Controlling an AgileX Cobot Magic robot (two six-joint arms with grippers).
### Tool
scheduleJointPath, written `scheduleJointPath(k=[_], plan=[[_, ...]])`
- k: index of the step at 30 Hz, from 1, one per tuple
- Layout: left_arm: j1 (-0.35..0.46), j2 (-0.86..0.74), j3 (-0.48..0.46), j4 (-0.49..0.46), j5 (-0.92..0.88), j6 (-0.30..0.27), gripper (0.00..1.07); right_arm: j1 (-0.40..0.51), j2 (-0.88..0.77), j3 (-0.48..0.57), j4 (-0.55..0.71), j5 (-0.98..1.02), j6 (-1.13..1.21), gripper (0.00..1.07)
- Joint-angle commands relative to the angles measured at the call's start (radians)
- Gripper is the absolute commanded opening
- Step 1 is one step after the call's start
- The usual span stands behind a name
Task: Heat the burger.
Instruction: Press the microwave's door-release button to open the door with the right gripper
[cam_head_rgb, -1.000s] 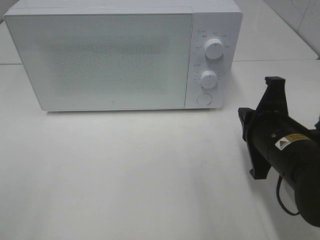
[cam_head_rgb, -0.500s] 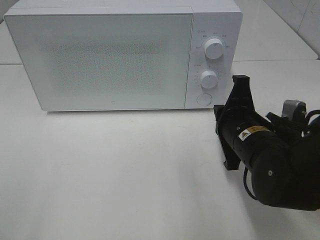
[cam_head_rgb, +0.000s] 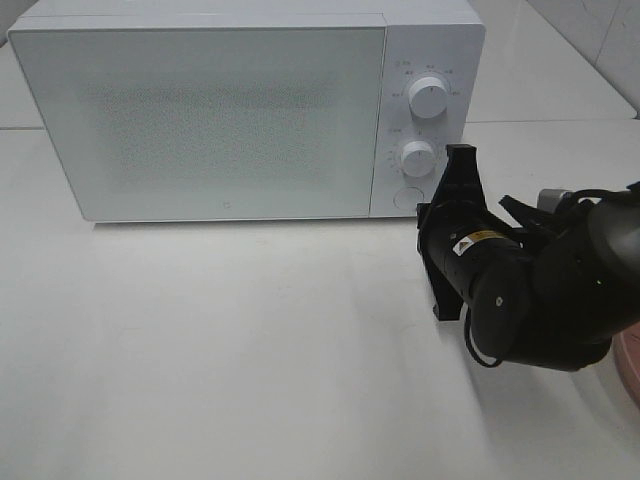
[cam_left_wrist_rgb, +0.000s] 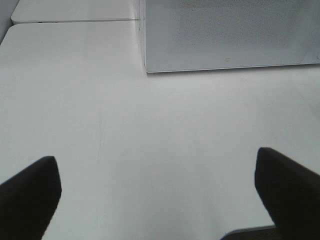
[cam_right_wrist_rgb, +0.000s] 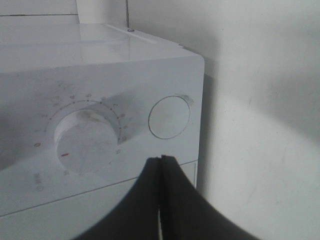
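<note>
A white microwave (cam_head_rgb: 200, 110) stands at the back edge of the bench (cam_head_rgb: 250, 350), its door closed. The right arm (cam_head_rgb: 530, 290) reaches in from the bench's right side toward the control panel. Its right hand (cam_right_wrist_rgb: 161, 161) is clenched, fingers pressed flat together and grasping nothing, the tips just in front of the round button (cam_right_wrist_rgb: 169, 117) beside the lower knob (cam_right_wrist_rgb: 85, 140). The left hand (cam_left_wrist_rgb: 156, 165) is released, fingers spread wide over bare bench in front of the microwave. The burger shows in no view; I cannot tell where it is.
</note>
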Motion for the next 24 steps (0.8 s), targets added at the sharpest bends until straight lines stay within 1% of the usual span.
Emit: scheduleJointPath(k=[1,5,8,9,15,19,24], plan=[[0.000,-0.021,0.000,-0.008,-0.012,-0.004,0.98,-0.032,0.025,-0.033,-0.056,0.010,-0.006,0.00],[0.000,-0.021,0.000,-0.008,-0.012,-0.004,0.98,-0.064,0.055,-0.072,-0.072,0.048,-0.007,0.00],[0.000,-0.021,0.000,-0.008,-0.012,-0.004,0.98,-0.073,0.061,-0.080,-0.080,0.051,-0.007,0.00],[0.000,-0.021,0.000,-0.008,-0.012,-0.004,0.98,-0.082,0.079,-0.096,-0.103,0.055,-0.008,0.00],[0.000,-0.021,0.000,-0.008,-0.012,-0.004,0.98,-0.083,0.117,-0.139,-0.100,0.060,-0.005,0.00],[0.000,-0.021,0.000,-0.008,-0.012,-0.004,0.98,-0.105,0.138,-0.164,-0.102,0.061,-0.016,0.00],[0.000,-0.018,0.000,-0.009,-0.012,-0.004,0.98,-0.110,0.154,-0.189,-0.108,0.079,-0.030,0.00]])
